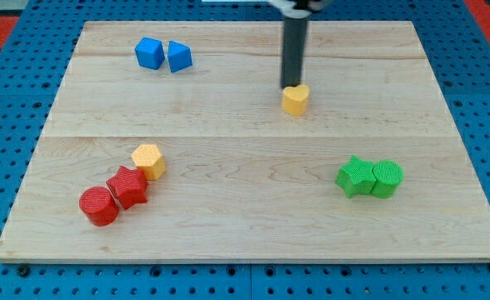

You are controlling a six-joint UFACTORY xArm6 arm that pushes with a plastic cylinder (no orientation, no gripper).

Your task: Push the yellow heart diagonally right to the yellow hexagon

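Camera view, my tip [293, 85] touching yellow heart [295, 100] top edge, heart's orientation unclear, no fingers visible.

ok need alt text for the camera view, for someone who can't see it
My tip touches the top edge of the yellow heart on a wooden board. The yellow hexagon sits lower left beside two red blocks; two blue blocks upper left, two green blocks lower right.
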